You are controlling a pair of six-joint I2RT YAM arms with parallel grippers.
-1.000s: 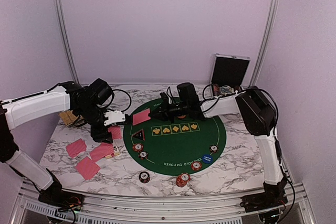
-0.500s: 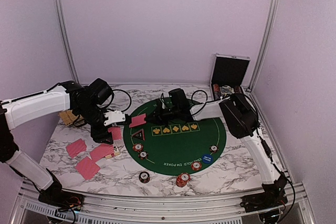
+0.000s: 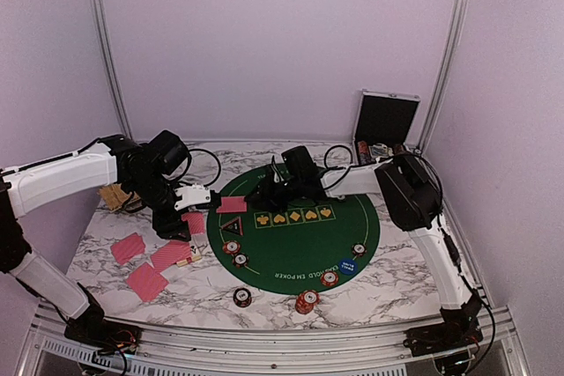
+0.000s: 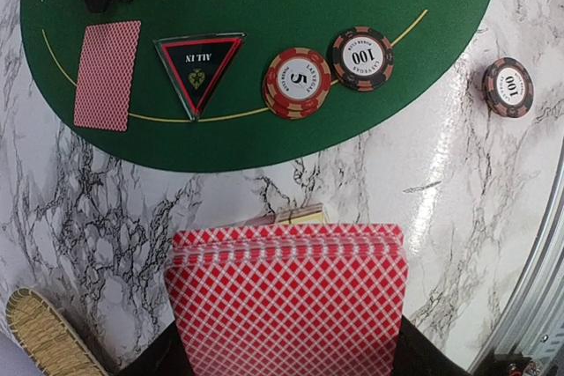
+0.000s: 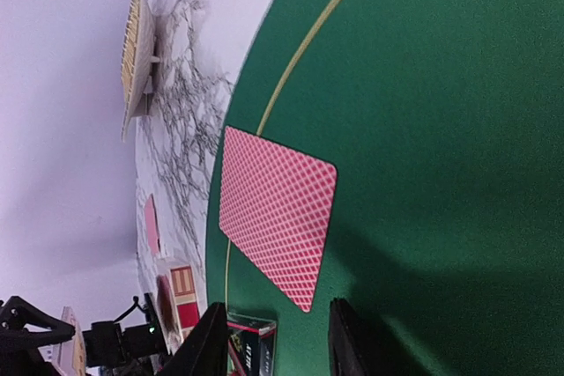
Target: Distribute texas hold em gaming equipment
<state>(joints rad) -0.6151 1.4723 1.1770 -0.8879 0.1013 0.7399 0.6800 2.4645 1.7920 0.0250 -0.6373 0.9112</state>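
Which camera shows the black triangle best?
The left wrist camera. It looks straight down on the black triangle, close enough to read ALL IN. The top camera shows it tiny, with no words readable. The right wrist camera catches only a bit of it at the bottom edge.

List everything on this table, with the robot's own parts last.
Poker mat: one, green, table centre.
Card on mat: one, red-backed, mat's left edge.
Loose cards: three, red-backed, marble left of mat.
Card deck: one, red-backed, in left pincer.
Triangular marker: one, black, beside the mat card.
Poker chips: six chips or stacks, red or dark, mat's near rim and marble beyond.
Round disc: one, blue, mat's near right.
Case: one, silver, black-lined, far right.
Basket: one, straw, far left.
Table: one, white marble.
Left pincer: gripping the deck.
Right pincer: open, by the mat card.
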